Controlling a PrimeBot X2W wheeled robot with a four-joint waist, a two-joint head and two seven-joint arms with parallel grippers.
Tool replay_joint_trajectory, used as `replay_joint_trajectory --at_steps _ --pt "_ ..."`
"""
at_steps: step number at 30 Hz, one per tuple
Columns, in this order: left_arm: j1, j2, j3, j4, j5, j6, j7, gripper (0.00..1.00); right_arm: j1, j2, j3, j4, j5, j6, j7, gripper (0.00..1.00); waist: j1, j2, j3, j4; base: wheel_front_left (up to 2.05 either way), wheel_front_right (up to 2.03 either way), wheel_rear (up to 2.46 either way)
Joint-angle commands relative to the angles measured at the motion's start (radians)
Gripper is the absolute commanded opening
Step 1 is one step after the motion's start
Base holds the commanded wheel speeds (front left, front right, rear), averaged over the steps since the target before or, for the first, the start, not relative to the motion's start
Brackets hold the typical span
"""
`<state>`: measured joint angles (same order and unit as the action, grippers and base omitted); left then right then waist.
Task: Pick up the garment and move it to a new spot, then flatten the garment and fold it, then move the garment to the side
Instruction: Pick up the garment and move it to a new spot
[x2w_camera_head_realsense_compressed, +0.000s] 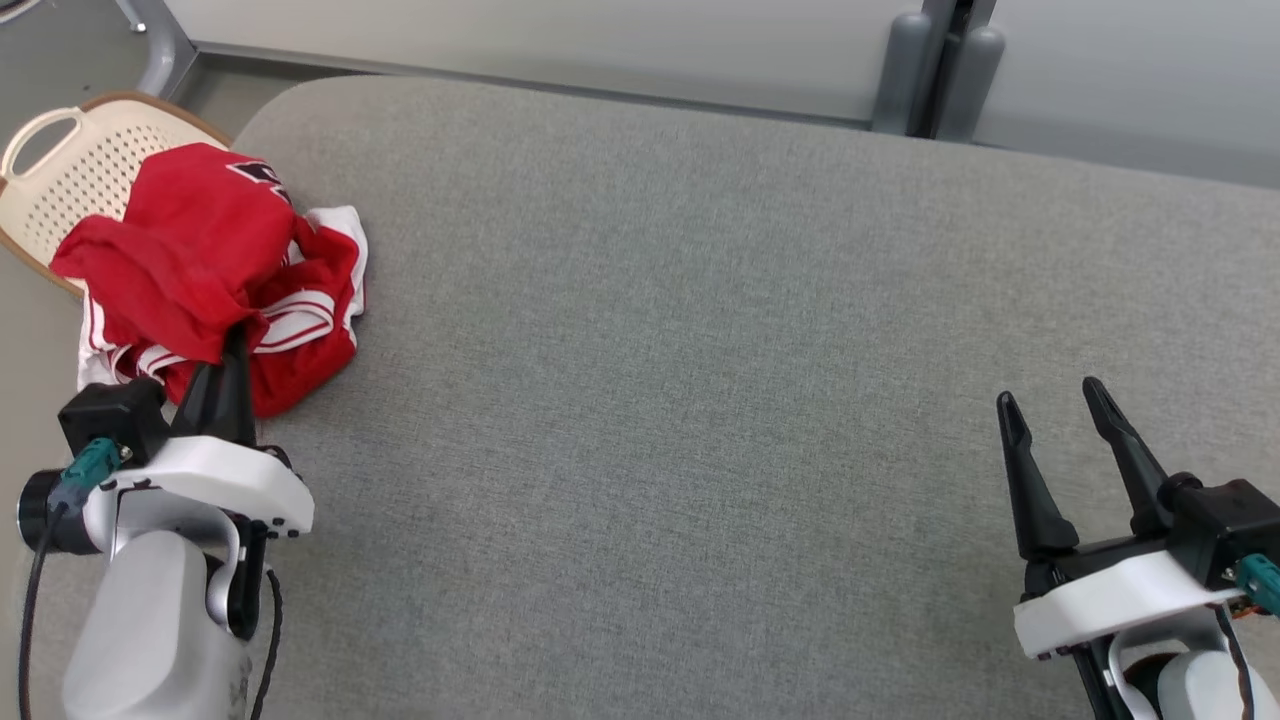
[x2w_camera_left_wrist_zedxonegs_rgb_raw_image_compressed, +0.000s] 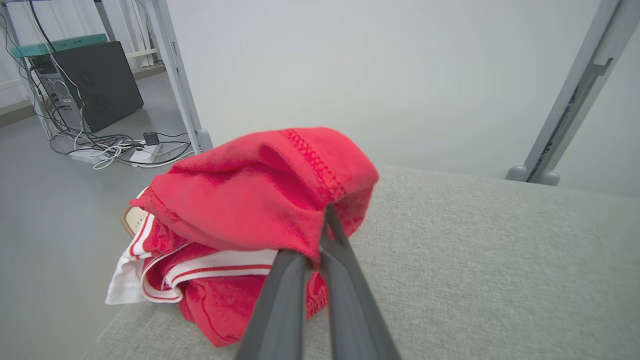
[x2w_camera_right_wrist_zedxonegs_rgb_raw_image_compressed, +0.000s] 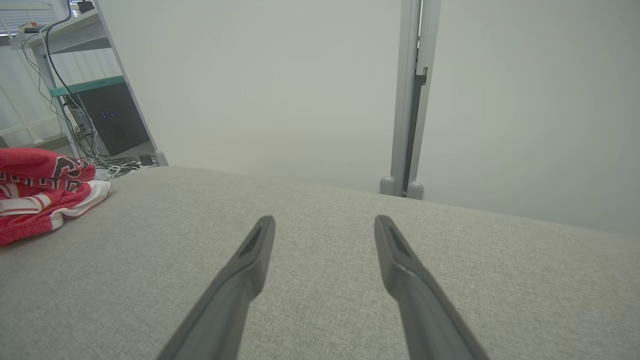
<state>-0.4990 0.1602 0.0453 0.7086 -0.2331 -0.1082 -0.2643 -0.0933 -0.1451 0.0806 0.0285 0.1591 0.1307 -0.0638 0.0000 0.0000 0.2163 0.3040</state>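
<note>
Closest in, my left claw (x2w_camera_head_realsense_compressed: 237, 338) is clamped on a raised fold of the red-and-white garment (x2w_camera_head_realsense_compressed: 200, 240). Widest is the grey padded table (x2w_camera_head_realsense_compressed: 700, 350). The garment lies crumpled at its far-left corner, overlapping a cream perforated basket (x2w_camera_head_realsense_compressed: 70, 170). My right claw (x2w_camera_head_realsense_compressed: 1048, 393) hovers open, well apart from the garment.

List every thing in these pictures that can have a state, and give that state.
Garment: crumpled in a heap at the left edge of the table, one fold raised.
Left gripper: jaws shut on the garment's raised fold.
Right gripper: jaws open, holding nothing.
Basket: partly covered by the garment.
</note>
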Motion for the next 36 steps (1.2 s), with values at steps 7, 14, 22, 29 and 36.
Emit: replay_joint_trajectory --at_steps 7,14,22,29,36 --pt "0.157 -0.019 -0.009 -0.198 0.063 0.002 0.000 0.00 0.057 0.016 -0.001 0.004 0.012 0.000 -0.015 1.00 0.0000 0.0000 -0.128 -0.042 0.00 0.00 0.00" --pt "0.266 -0.051 -0.090 -0.347 0.100 -0.006 0.007 0.00 0.081 0.029 -0.001 -0.007 0.023 0.000 -0.018 1.00 0.0000 0.0000 -0.155 -0.121 0.00 0.00 0.00" --pt "0.214 -0.078 -0.264 -0.398 0.088 -0.021 0.047 0.00 0.043 0.041 0.008 -0.005 0.023 0.000 -0.036 1.00 0.0000 0.0000 -0.099 -0.288 0.00 0.00 0.00" --pt "0.115 -0.097 -0.448 -0.411 0.052 -0.022 0.068 0.00 0.007 0.060 0.000 0.024 0.035 0.000 -0.075 1.00 0.0000 0.0000 -0.026 -0.467 0.00 0.00 0.00" --pt "0.001 -0.102 -0.632 -0.447 0.002 -0.023 0.082 0.00 -0.007 0.079 -0.020 0.064 0.052 0.000 -0.115 1.00 0.0000 0.0000 0.054 -0.571 0.00 0.00 0.00"
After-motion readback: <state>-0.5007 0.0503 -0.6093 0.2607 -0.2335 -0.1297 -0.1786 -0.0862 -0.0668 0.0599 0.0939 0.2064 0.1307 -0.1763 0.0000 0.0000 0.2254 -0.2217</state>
